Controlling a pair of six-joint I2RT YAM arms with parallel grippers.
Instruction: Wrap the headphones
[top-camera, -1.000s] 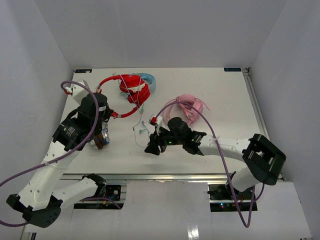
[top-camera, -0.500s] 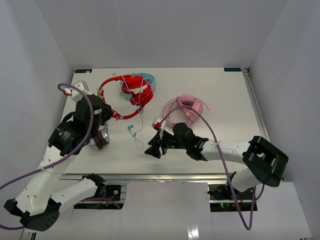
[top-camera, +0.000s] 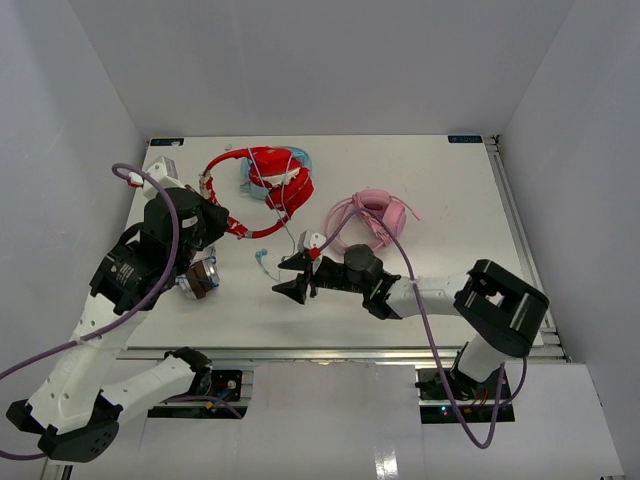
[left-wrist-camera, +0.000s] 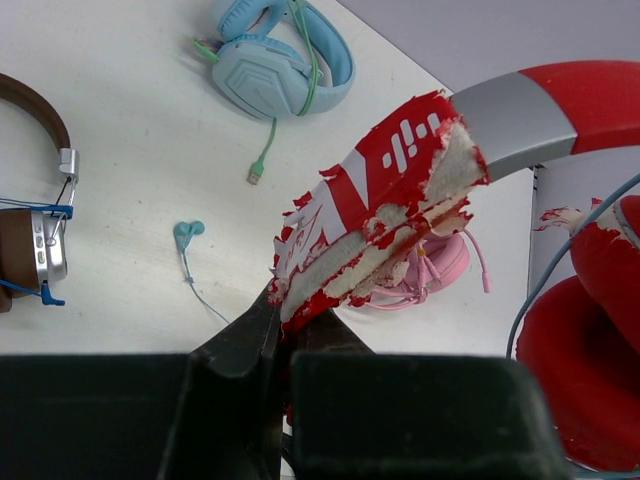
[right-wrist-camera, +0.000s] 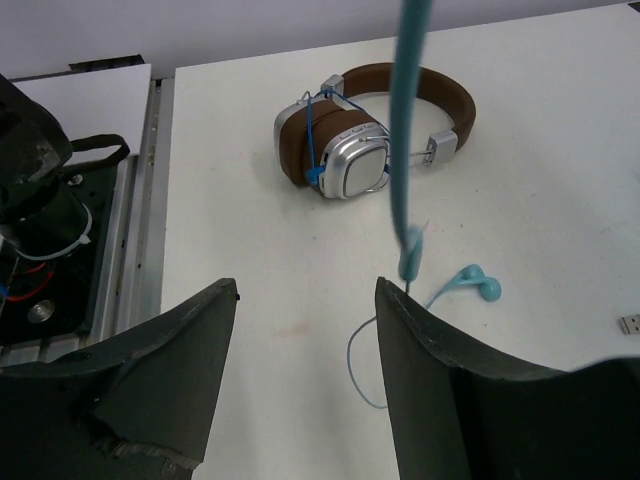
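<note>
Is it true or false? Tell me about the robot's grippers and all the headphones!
1. The left gripper is pinching the headband of the bright red over-ear headphones. True.
2. The right gripper is squeezed shut. False: its jaws stand wide apart and hold nothing.
3. The pink headphones are held up in the air by the right gripper. False: they lie on the white table, beyond that gripper.
4. The brown headphones with silver earcups lie on the table, and no gripper touches them. True.
</note>
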